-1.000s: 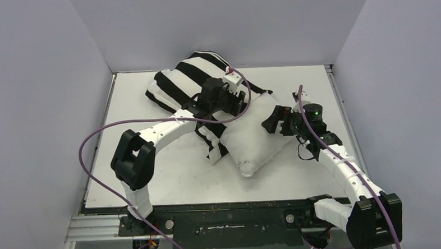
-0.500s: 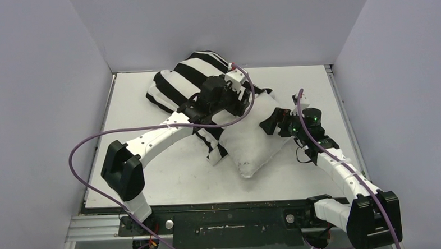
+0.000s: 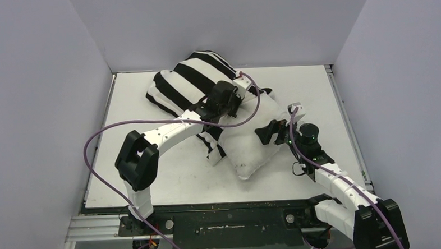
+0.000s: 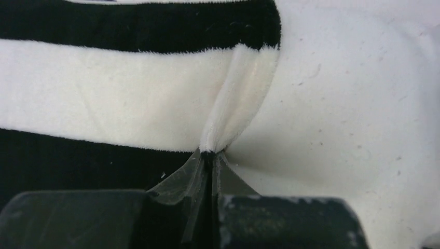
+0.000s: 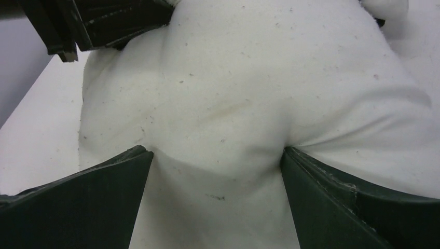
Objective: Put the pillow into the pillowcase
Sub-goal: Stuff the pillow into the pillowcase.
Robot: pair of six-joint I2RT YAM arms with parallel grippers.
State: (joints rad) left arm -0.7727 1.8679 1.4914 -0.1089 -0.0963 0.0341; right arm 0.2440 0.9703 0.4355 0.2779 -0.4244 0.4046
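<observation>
The left tool (image 4: 210,154) is clamped on a pinched pillowcase (image 4: 119,111) fold. The right tool (image 5: 216,151) gapes wide, straddling the pillow (image 5: 233,93), whose far end hides under stripes.

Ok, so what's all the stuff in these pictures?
plump off-white fabric pillow: one, off-white, table middle.
black-and-white striped cloth pillowcase: one, striped, far left, touching the pillow.
flat white table: one, white, under everything.
thin purple cables: two, purple, one along each arm.
left gripper: one, black, pinched shut on the pillowcase's edge.
right gripper: one, black, jaws open wide against the pillow.
</observation>
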